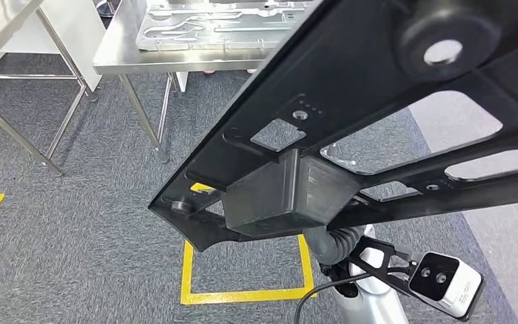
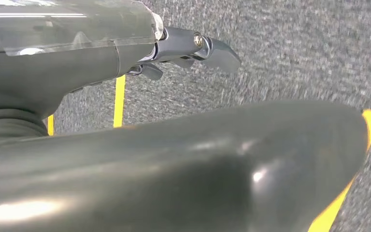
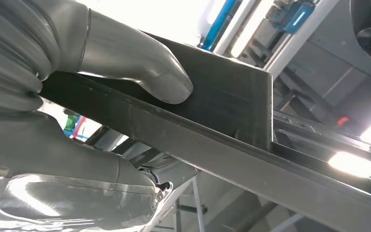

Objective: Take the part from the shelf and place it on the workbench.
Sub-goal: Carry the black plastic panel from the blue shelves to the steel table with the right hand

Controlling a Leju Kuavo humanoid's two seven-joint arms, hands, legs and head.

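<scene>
Now right hand (image 3: 92,92) grips black part (image 1: 351,115) w/ thumb.

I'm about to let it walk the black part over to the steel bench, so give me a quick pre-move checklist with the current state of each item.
1. Right hand grips the black frame part: ok, thumb pressed on its block.
2. Part off the shelf: ok, carried above the carpet.
3. Left hand free: ok, holds nothing.
4. Steel workbench in sight: ok, ahead on the left.
5. Landing spot free: not ok, a metal plate lies there.
6. Floor path: cannot tell, the part hides much of it.
</scene>
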